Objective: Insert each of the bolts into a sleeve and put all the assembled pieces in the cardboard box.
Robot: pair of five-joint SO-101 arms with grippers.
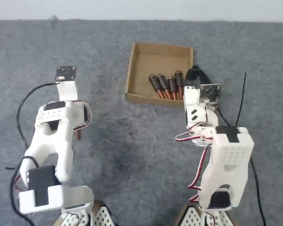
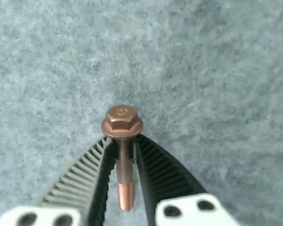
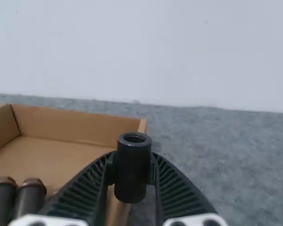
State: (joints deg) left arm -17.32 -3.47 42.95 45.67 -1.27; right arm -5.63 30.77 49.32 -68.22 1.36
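Surface: grey felt (image 1: 132, 155) covers the table in our high view.
Left gripper (image 2: 124, 141): clenched on a copper bolt (image 2: 122, 121) by its shank, at the frame's left.
Right gripper (image 3: 133, 160): we see it grasping a black sleeve (image 3: 132, 176) held upright, just beside the box's right wall.
Box (image 1: 130, 70): upper centre, with four assembled pieces (image 1: 167, 85) lying side by side inside.
Background: white wall (image 3: 141, 47).

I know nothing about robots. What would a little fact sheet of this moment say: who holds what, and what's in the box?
Left fingers: shut on a copper bolt, over the grey table
Right fingers: shut on a black sleeve, beside the box
Box: cardboard, open, four assembled pieces lying side by side
Not yet done: held bolt and sleeve are apart
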